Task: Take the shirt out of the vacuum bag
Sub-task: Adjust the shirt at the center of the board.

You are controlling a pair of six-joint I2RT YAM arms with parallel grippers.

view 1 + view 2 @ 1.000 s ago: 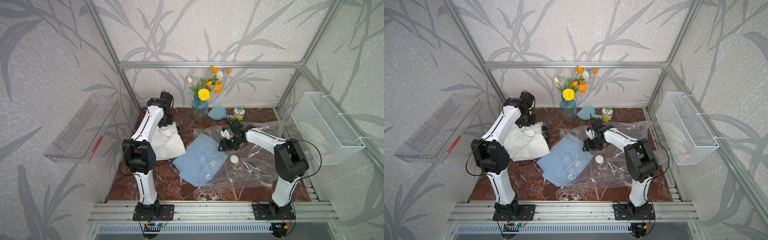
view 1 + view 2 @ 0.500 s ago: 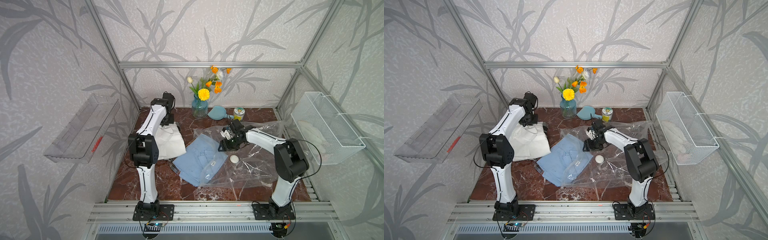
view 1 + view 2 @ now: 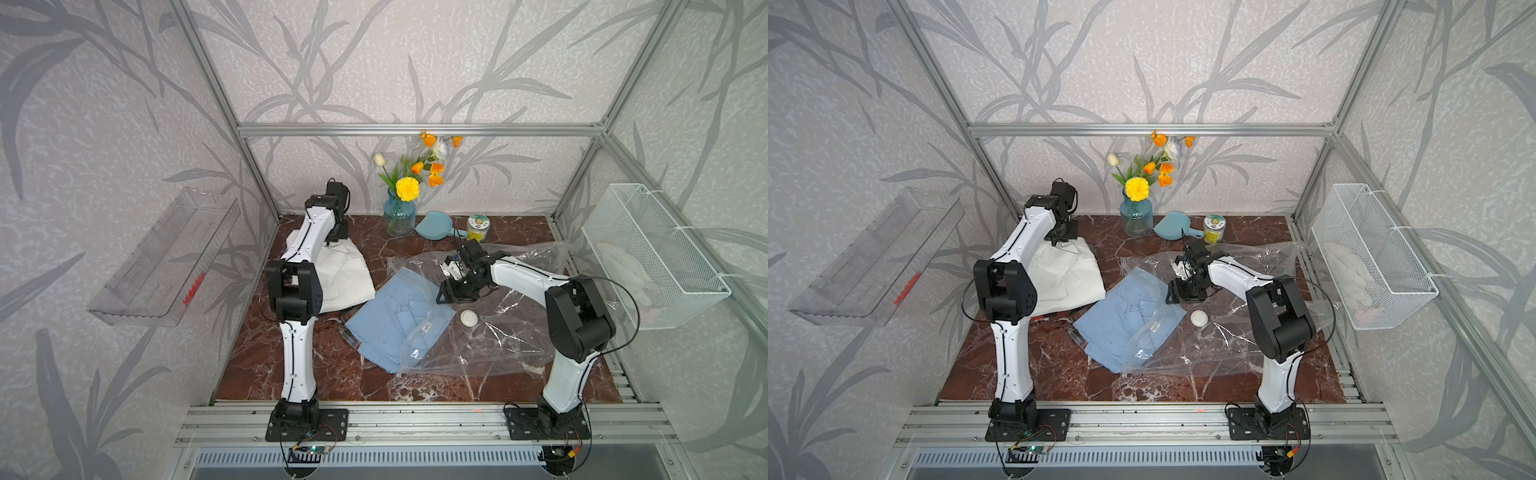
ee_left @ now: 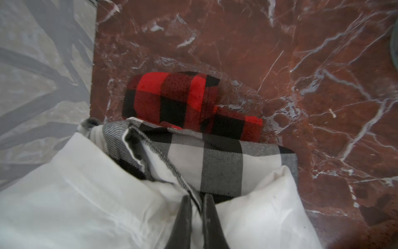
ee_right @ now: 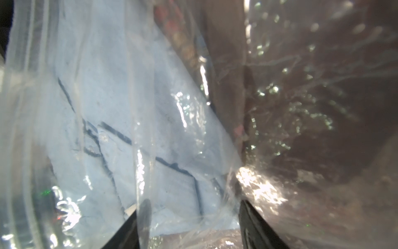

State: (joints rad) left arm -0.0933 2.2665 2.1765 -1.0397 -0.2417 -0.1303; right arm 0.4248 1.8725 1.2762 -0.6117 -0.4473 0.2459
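The clear vacuum bag (image 3: pixel 511 332) (image 3: pixel 1237 332) lies crumpled at the right, its round white valve (image 3: pixel 469 318) facing up. A folded light-blue shirt (image 3: pixel 395 328) (image 3: pixel 1121 320) lies half inside it, with its left part sticking out of the mouth. My right gripper (image 3: pixel 451 291) (image 5: pixel 191 207) is open and low over the shirt's far right corner, the bag's film lying between its spread fingers. At the back left my left gripper (image 3: pixel 332 245) (image 4: pixel 197 197) is shut on a white shirt (image 3: pixel 345 278) (image 4: pixel 86 194), pinching a fold next to a black-and-white checked cloth (image 4: pixel 215 159).
A red-and-black checked cloth (image 4: pixel 172 97) lies beyond the white shirt. Along the back wall stand a blue vase of flowers (image 3: pixel 399 216), a blue dish (image 3: pixel 434 226) and a small jar (image 3: pixel 478 227). A wire basket (image 3: pixel 648 257) hangs on the right wall, a clear shelf (image 3: pixel 166 257) on the left.
The left arm's elbow has swung to the right and its gripper has shifted slightly toward the back wall, still holding the white cloth. The right arm, bag and blue shirt have not moved.
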